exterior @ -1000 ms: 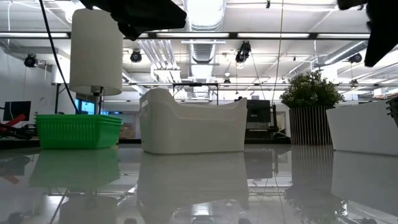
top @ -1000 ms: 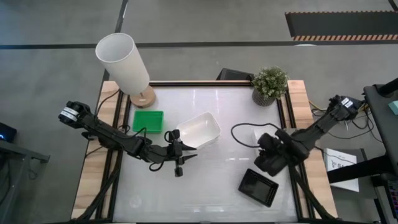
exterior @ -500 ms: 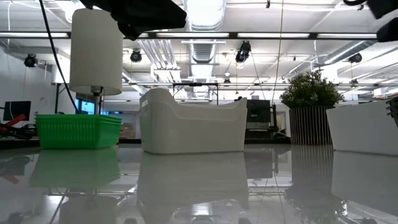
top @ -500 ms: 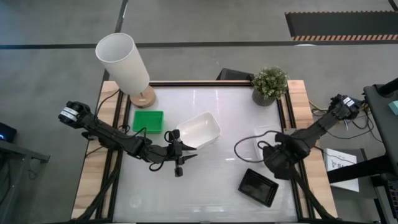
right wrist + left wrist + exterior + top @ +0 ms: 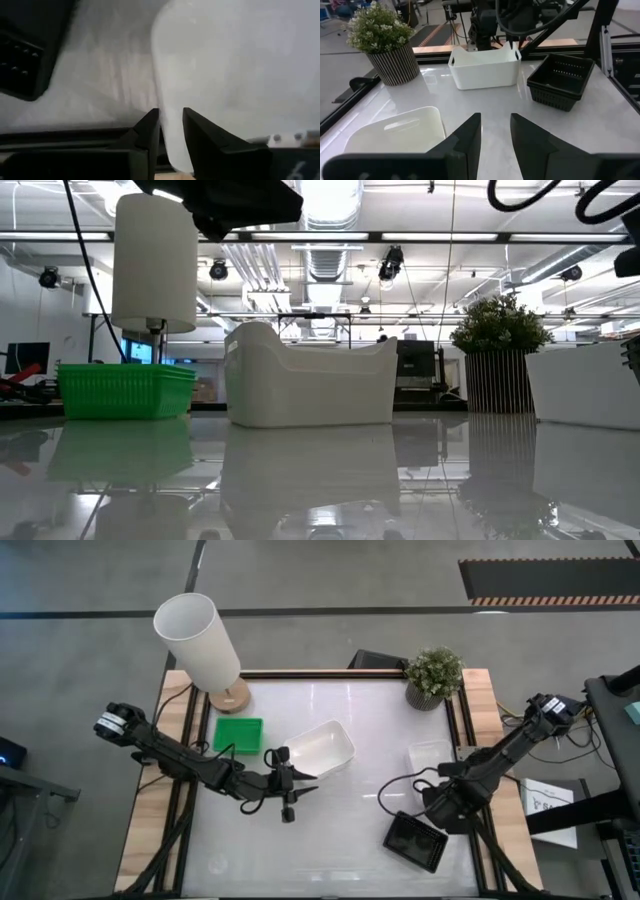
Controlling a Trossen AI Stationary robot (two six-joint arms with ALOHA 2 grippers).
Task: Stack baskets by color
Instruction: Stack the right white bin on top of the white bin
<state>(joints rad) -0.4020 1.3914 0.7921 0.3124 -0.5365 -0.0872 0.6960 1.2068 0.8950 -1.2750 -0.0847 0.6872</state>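
A green basket [image 5: 238, 733] sits at the far left, by the lamp. One white basket [image 5: 318, 748] lies askew at mid-table on its bottom. A second white basket [image 5: 432, 753] stands at the right, with a black basket [image 5: 416, 840] nearer the front edge. My left gripper [image 5: 303, 783] hovers open just on the near side of the middle white basket [image 5: 395, 131], pointing toward the table's right. My right gripper [image 5: 171, 117] points down, open, above the near wall of the right white basket [image 5: 235, 75]. The black basket [image 5: 22, 55] lies beside it.
A tall white lampshade on a wooden foot [image 5: 200, 640] stands at the far left corner, and a potted plant [image 5: 433, 675] at the far right. Dark rails and wooden strips [image 5: 470, 700] border the table. Loose black cable [image 5: 395, 790] loops beside the right arm.
My right gripper has moved toward the table's near edge and down a little, rolling about its own axis. It is above the right white basket, which now shows more and has stayed where it was. My left arm has kept still.
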